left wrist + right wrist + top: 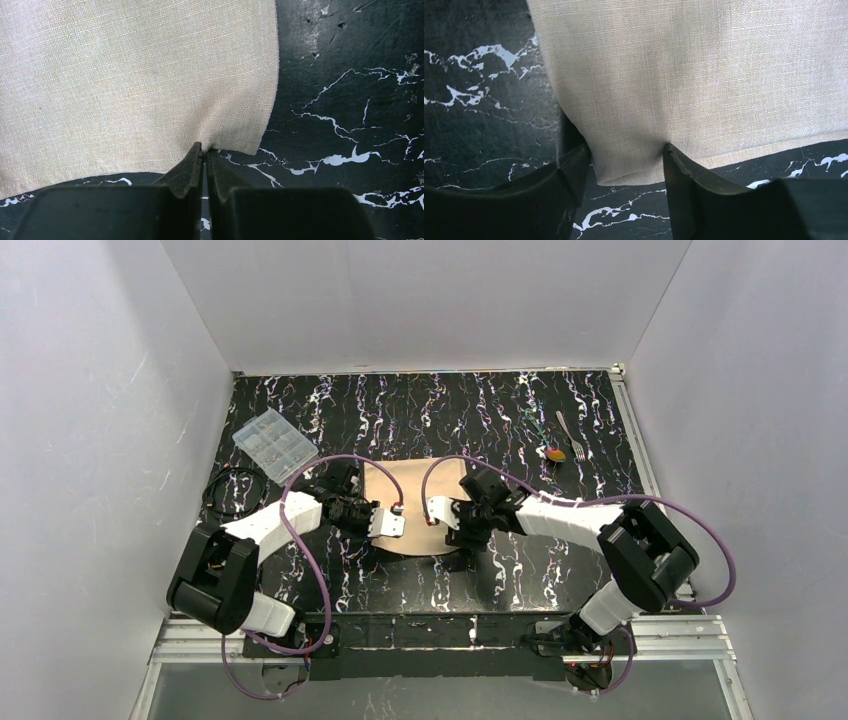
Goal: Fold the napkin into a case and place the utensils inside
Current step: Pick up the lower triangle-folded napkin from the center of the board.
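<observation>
The tan napkin (412,492) lies on the black marbled table between my two grippers. My left gripper (392,524) is shut on the napkin's edge near a corner; the left wrist view shows the jaws (204,147) pinching the cloth (135,85). My right gripper (436,512) is open, and its fingers (626,150) straddle another corner of the napkin (704,75), with the right fingertip touching the cloth. The silver fork (571,434) and the orange-bowled spoon (556,454) lie apart at the far right. No case shape shows.
A clear plastic compartment box (272,443) stands at the far left. A black cable loop (232,490) lies beside the left arm. White walls enclose the table on three sides.
</observation>
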Controlling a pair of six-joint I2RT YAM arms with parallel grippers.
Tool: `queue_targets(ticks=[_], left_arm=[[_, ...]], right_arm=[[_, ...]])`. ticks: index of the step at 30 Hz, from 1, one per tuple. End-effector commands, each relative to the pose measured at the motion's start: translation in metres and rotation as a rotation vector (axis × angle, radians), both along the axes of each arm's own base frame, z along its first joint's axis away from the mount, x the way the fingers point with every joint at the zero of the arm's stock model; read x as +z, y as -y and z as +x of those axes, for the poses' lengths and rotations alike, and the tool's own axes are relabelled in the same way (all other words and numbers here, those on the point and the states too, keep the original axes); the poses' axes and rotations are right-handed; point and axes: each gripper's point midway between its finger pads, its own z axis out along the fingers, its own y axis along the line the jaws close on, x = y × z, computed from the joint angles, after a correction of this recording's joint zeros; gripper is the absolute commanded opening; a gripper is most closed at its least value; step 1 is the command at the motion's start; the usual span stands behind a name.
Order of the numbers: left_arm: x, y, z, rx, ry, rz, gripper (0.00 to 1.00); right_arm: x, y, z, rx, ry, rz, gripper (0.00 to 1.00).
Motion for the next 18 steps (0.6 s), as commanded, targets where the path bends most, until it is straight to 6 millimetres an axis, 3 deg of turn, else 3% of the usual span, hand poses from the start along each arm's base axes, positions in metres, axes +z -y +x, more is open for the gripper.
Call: queue_targets(ticks=[1,4,5,9,14,18], left_arm=[[0.008,0.005,0.006,0.002,0.005,-0.026,0.0],[0.01,0.005,0.008,0.016,0.006,-0.027,0.0],[0.01,0.005,0.008,0.018,0.005,-0.028,0.0],[0.011,0.0,0.004,0.034,-0.014,-0.026,0.0],[0.016,-0.005,0.001,0.061,-0.063,-0.034,0.0],[0.02,-0.007,-0.004,0.069,-0.105,-0.034,0.0]], right_arm=[[-0.011,0.004,-0.006,-0.003,-0.076,-0.054,0.54],[-0.011,-0.001,-0.003,-0.059,-0.105,-0.044,0.29],[-0.011,-0.002,-0.003,-0.08,-0.116,-0.041,0.25],[-0.011,-0.004,-0.006,-0.134,-0.154,-0.027,0.22],[0.005,-0.009,-0.014,-0.164,-0.179,0.043,0.11],[0.02,-0.013,-0.034,-0.182,-0.287,0.087,0.08]])
